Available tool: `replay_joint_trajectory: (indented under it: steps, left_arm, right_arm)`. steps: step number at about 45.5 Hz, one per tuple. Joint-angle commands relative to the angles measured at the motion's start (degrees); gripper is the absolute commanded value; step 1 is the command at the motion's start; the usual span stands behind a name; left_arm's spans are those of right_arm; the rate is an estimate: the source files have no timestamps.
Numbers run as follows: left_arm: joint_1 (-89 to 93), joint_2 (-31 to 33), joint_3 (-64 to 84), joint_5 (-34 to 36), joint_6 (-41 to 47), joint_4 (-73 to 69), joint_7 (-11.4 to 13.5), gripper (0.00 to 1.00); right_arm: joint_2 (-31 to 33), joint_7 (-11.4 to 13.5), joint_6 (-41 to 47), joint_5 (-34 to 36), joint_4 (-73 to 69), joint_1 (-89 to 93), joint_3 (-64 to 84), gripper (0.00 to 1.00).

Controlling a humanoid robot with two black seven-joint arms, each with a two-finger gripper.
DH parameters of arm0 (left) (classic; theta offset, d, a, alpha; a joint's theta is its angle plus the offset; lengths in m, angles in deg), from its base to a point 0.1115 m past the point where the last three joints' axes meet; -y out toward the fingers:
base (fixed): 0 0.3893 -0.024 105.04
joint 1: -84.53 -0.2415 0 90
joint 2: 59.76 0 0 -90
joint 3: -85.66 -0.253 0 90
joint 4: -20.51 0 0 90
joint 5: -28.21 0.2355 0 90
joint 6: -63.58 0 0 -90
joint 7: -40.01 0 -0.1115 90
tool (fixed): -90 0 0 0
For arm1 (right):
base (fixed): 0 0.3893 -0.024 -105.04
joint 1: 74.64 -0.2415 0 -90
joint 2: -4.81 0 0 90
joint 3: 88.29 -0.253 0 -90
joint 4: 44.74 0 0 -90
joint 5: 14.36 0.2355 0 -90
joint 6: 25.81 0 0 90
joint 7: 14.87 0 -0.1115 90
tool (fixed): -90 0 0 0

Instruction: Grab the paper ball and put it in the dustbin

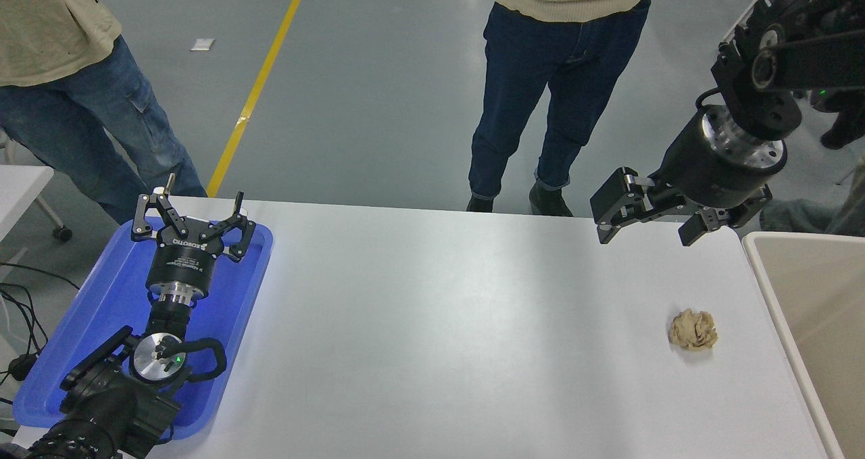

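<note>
The paper ball, a small tan wrinkled wad, lies on the white table near its right side. The dustbin, beige with a pale rim, stands at the right edge, just right of the ball. My right gripper hangs open and empty above the table's far right part, well above and behind the ball. My left gripper is parked open over the blue tray at the lower left.
A blue shallow tray lies at the table's left edge under the left arm. Two people stand at the far side, one at top left, one at top centre. Cables hang at the left.
</note>
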Motion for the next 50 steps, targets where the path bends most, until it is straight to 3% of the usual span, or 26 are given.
replay_joint_trajectory:
  steps: [1, 26, 40, 50]
  left_arm:
    - [0.0, 0.18, -0.21, 0.03, 0.0, 0.0, -0.09, 1.0]
    - [0.0, 0.26, -0.21, 0.03, 0.0, 0.0, -0.26, 1.0]
    - [0.0, 0.26, -0.21, 0.03, 0.0, 0.0, -0.26, 1.0]
    - [0.0, 0.26, -0.21, 0.12, 0.0, 0.0, -0.26, 1.0]
  right_arm:
    - [0.12, 0.0, 0.15, 0.02, -0.06, -0.51, -0.19, 1.0]
    - [4.78, -0.09, 0.77, -3.85, 0.73, 0.28, 0.08, 1.0]
    - [13.12, -0.35, -2.57, -13.51, 8.98, 10.99, -2.38, 1.0]
    - [21.21, -0.26, -4.51, -29.93, 21.38, 28.65, -15.99, 1.0]
